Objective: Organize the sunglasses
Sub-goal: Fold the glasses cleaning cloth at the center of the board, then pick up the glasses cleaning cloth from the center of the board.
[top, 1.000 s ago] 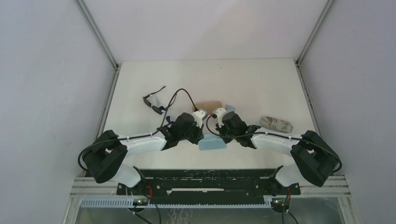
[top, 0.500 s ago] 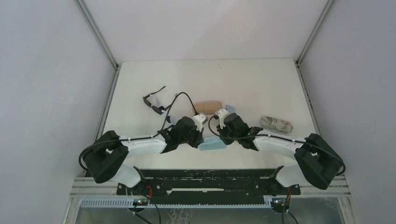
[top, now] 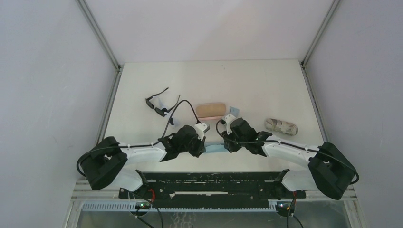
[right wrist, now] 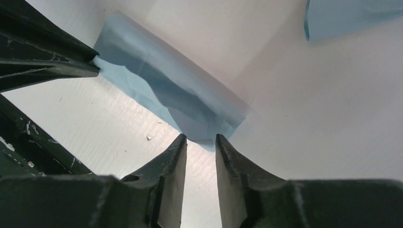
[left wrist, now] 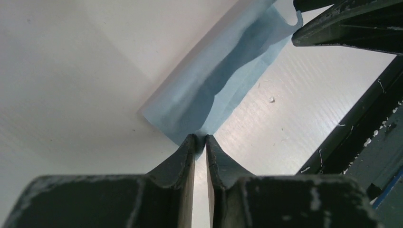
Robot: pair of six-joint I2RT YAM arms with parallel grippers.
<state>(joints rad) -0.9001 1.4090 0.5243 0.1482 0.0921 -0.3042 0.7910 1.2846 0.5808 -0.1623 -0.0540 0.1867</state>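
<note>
- The left gripper (left wrist: 200,139) is down at the near edge of the white table (top: 256,85). Its two dark fingers stand only a thin slit apart, with a cloth's corner caught between them. Their tips sit right at the left corner of a folded light-blue cloth (left wrist: 214,95).
- The right gripper (right wrist: 200,137) faces it from the other side. Its fingers are plainly parted and hold nothing, and the cloth's right corner lies just at the mouth of the gap.
- That cloth lies flat on the table between the two grippers, folded into a long strip with its upper layer bulging a little.
- The black-framed sunglasses with dark lenses (top: 157,105) lie on the table at the far left, arms spread open. They are well apart from both grippers and nothing touches them.
- A pink oval case (top: 210,110) lies closed near the middle of the table, beyond the grippers.
- A second light-blue cloth (top: 233,110) sits just to the right of the case, partly hidden by the right wrist.
- A mottled grey-and-white pouch (top: 281,126) lies alone farther right, near the table's right edge.
</note>
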